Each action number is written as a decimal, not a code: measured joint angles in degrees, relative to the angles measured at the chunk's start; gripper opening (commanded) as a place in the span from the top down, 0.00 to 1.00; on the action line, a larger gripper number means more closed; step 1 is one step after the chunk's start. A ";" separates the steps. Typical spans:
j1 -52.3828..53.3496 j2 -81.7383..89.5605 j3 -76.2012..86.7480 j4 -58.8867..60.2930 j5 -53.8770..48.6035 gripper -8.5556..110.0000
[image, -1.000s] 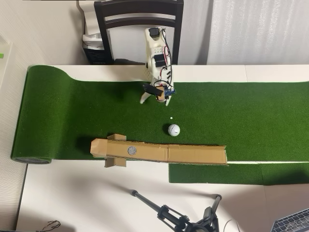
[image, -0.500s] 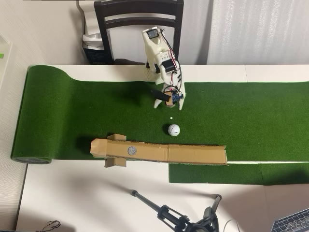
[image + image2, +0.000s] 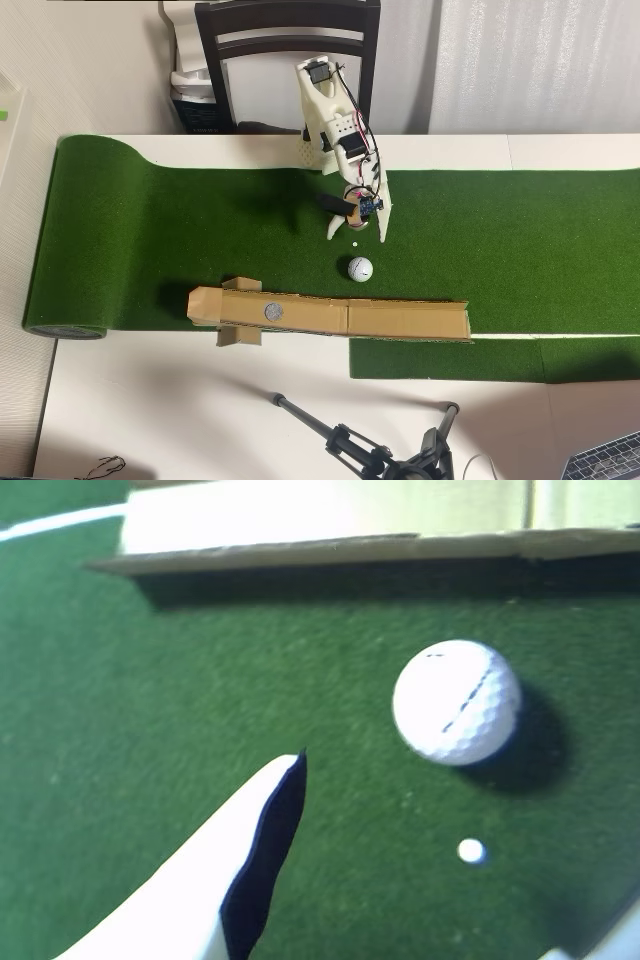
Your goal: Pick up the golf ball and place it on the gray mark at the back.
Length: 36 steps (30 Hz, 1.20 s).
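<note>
A long open cardboard trough (image 3: 400,320) lies across the green turf mat (image 3: 150,230) on the white worktop (image 3: 180,410), and the gray mark (image 3: 273,312) sits flat inside it toward its left end in the overhead view; nothing else shows in the trough. The golf ball (image 3: 360,268) rests on the turf just on the arm's side of the trough wall, well to the right of the mark and apart from the cardboard. A tiny white dot (image 3: 354,243) lies on the turf between the ball and the end effector (image 3: 356,232). The end effector hovers just beyond the ball, its two white fingers spread wide with nothing between them, tips pointing toward the ball and roughly straddling the dot. In the wrist view the ball (image 3: 457,702) lies up and to the right of one finger (image 3: 240,870), clear of it, with the dot (image 3: 471,852) nearer the camera and the trough wall (image 3: 330,552) behind.
</note>
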 measured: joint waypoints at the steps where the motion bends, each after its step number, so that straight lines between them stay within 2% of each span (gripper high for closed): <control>1: 0.53 -0.62 0.00 -0.79 0.26 0.46; 12: 2.90 -10.55 -1.14 -10.28 0.00 0.46; 23: 2.72 -19.69 -9.67 -10.99 0.00 0.46; 36: -1.93 -21.53 -10.28 -10.99 0.09 0.46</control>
